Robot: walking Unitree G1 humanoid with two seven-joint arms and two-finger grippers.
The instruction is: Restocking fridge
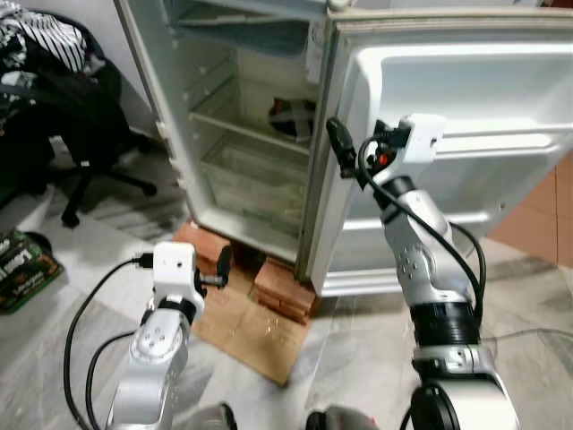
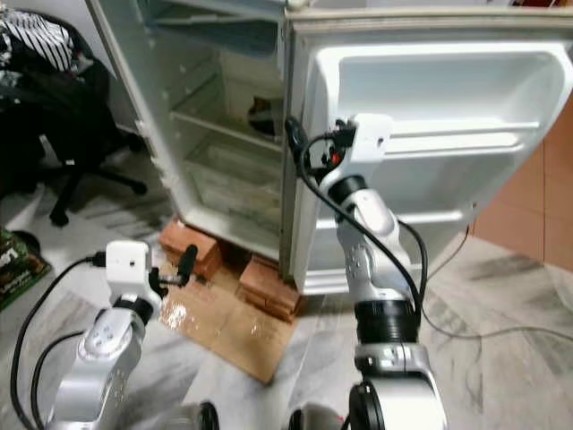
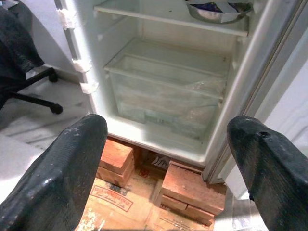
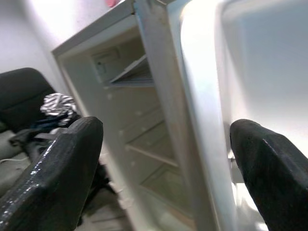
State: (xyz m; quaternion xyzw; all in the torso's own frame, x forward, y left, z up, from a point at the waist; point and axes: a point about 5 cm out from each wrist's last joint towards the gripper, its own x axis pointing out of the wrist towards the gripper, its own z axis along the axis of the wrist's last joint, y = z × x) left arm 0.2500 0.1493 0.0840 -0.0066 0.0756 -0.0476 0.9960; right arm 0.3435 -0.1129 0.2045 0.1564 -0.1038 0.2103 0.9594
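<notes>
1. At the far left a black office chair stands on the pale floor, heaped with dark clothes and a black-and-white striped garment. A green packet lies on the floor near the left edge.
2. The left pincer is held low in front of the fridge, its two black fingers spread wide apart with nothing between them. It points at the bottom of the cabinet.
3. Below it a flattened sheet of cardboard lies on the floor, reaching up to the red bricks on which the fridge stands.
4. The fridge is open and white inside. A clear crisper drawer sits at the bottom under a shelf.
5. On that shelf, towards the hinge side of the cabinet, rests a metal bowl holding something dark; what it is I cannot tell.
6. The right pincer is raised at the edge of the open fridge door, near where the door's inner edge faces the cabinet. In the right wrist view its fingers stand well apart, holding nothing.
7. The door swings out to the right, its moulded white lining and a door rack facing the robot.
8. Orange-brown floor tiles show at the far right beyond the door.
</notes>
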